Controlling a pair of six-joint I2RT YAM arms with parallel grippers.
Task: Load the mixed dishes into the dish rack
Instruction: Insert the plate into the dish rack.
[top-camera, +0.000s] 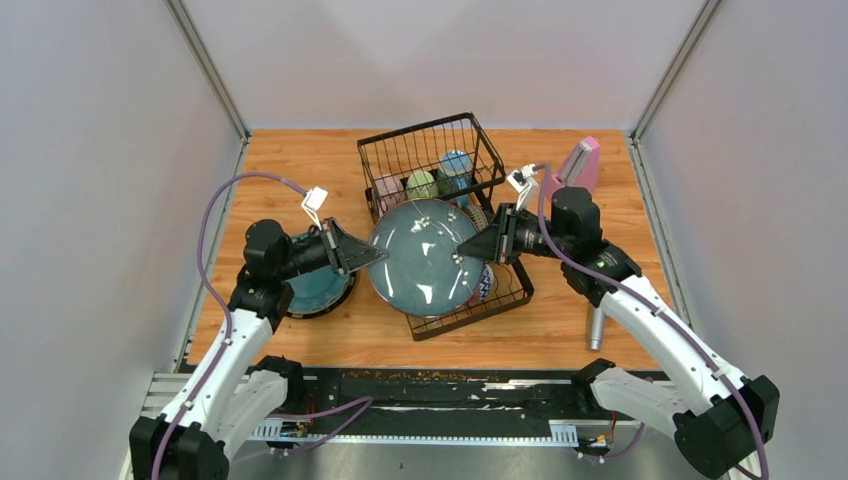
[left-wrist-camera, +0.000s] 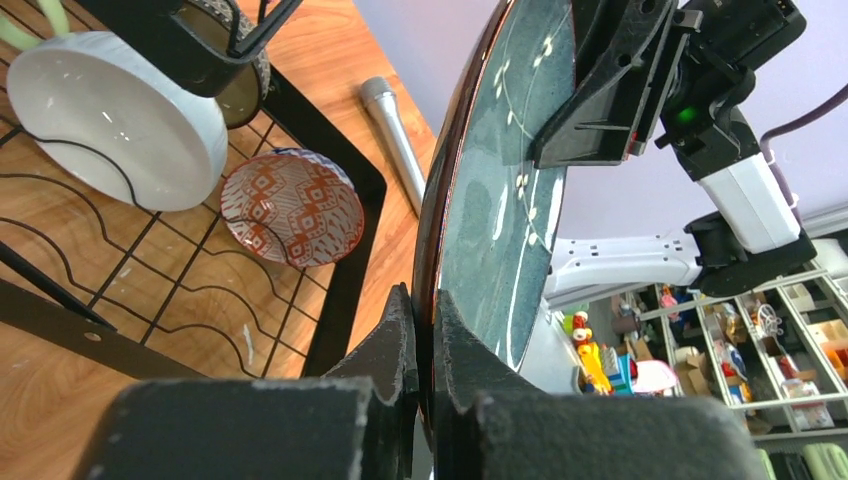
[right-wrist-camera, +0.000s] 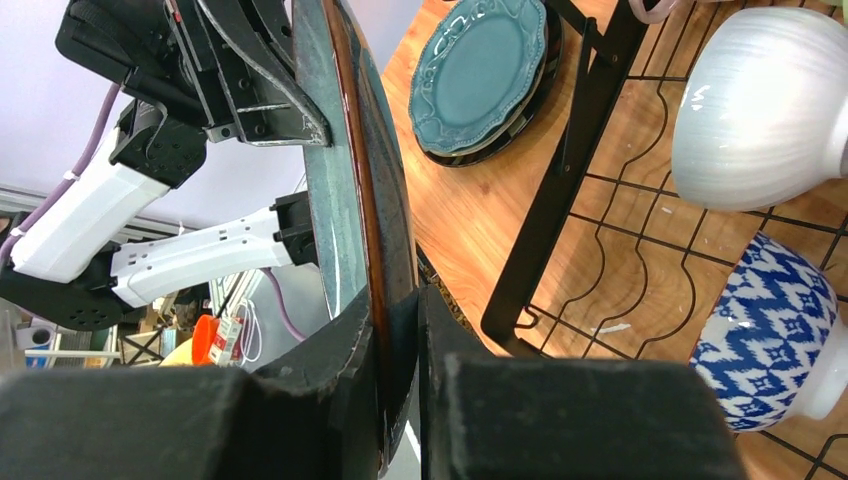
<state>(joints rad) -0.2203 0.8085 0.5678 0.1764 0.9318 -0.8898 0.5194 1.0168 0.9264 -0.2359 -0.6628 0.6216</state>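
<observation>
The left tool (top-camera: 377, 256) was clamped on the left rim of 1 large dark blue-grey plate (top-camera: 425, 258). The left wrist view showed both fingers pressed against the 2 faces of the rim. The right tool (top-camera: 467, 247) was clamped in the same way on the opposite rim, as confirmed in the right wrist view. The plate hung between the 2 tools above the low tray of the black wire rack (top-camera: 468, 313), with its face turned toward the overhead camera. Contact between plate and rack could not be determined.

The tall basket section at the far end of the rack held 3 mugs: a pink mug (top-camera: 387, 187), a green mug (top-camera: 421, 184) and a blue mug (top-camera: 456, 164). A white bowl (left-wrist-camera: 115, 115) and a patterned bowl (right-wrist-camera: 775, 335), red inside and blue outside, stood on edge in the low tray.

A teal plate (top-camera: 312, 290) lay on top of a darker one on the wooden worktop (top-camera: 290, 160), left of the rack and under the left arm. A silver microphone (top-camera: 595, 328) lay on the worktop right of the rack. A pink metronome (top-camera: 581, 162) stood at the far right.
</observation>
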